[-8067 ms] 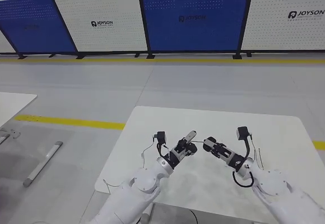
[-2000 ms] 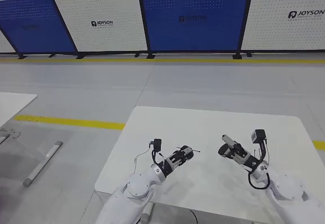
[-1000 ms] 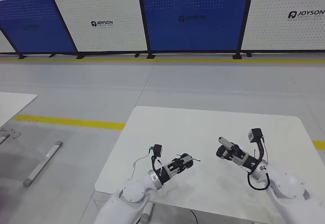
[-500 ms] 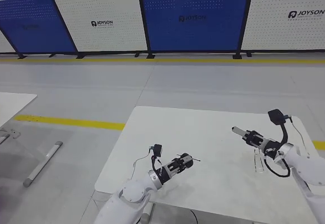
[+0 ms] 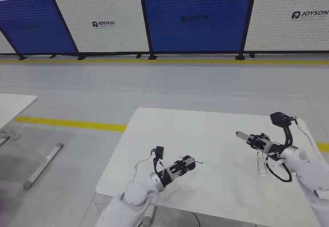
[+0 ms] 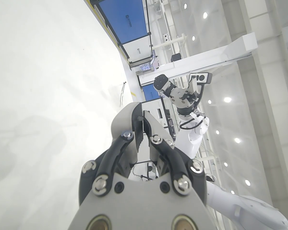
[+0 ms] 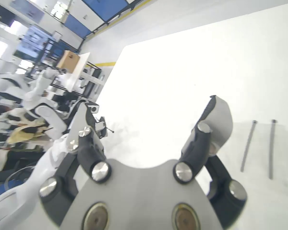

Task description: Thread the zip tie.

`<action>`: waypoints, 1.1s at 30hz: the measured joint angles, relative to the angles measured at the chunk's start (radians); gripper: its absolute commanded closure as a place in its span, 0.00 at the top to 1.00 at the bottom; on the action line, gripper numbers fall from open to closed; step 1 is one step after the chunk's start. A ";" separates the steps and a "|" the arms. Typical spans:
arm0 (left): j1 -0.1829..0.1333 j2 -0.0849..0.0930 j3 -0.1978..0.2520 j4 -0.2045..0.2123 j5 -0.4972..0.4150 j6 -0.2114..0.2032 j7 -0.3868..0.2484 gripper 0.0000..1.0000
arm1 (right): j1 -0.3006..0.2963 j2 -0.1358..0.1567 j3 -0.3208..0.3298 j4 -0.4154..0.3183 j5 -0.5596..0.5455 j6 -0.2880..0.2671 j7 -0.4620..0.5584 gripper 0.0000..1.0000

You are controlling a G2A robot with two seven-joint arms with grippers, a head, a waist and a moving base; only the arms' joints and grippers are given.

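In left gripper (image 6: 142, 112), a zip tie (image 5: 199, 162).

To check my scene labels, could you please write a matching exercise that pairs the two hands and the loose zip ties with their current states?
Things:
1. left hand
2. right hand
3. loose zip ties

States:
A. lying side by side on the table
B. shut on a zip tie
C. open, holding nothing

Pairs: 1-B, 2-C, 3-A
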 measured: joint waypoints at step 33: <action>0.000 0.000 0.000 0.000 0.000 0.000 0.000 0.00 | 0.245 -0.053 -0.140 0.231 -0.227 0.165 0.438 1.00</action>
